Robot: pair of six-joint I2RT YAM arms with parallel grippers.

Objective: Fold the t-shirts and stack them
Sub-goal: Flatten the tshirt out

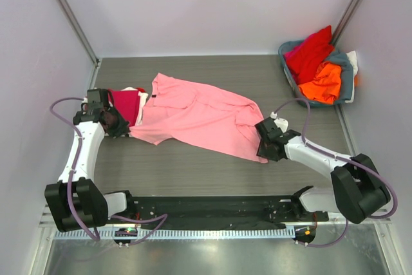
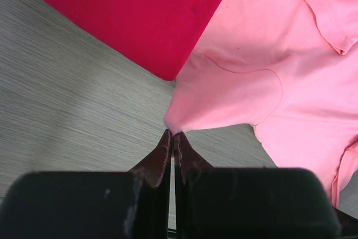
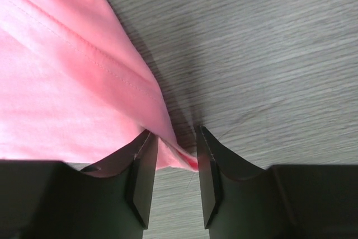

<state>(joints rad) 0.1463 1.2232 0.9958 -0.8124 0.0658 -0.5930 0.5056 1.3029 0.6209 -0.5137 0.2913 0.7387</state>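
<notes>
left pincer (image 2: 173,135) clamped on pink t-shirt (image 1: 193,114), near-left corner | right pincer (image 3: 173,155) gaping astride its near-right hem | we judge it unfolded on tabletop (image 1: 193,175) | crimson t-shirt (image 1: 126,105), seemingly folded, touching its left | red t-shirt (image 1: 312,49), orange t-shirt (image 1: 322,83) waiting in basket (image 1: 287,69) beyond its right

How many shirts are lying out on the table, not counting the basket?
2 for sure: the light pink shirt spread across the middle, and a folded crimson shirt at its left end. A white edge beside it may be a third, mostly hidden.
</notes>
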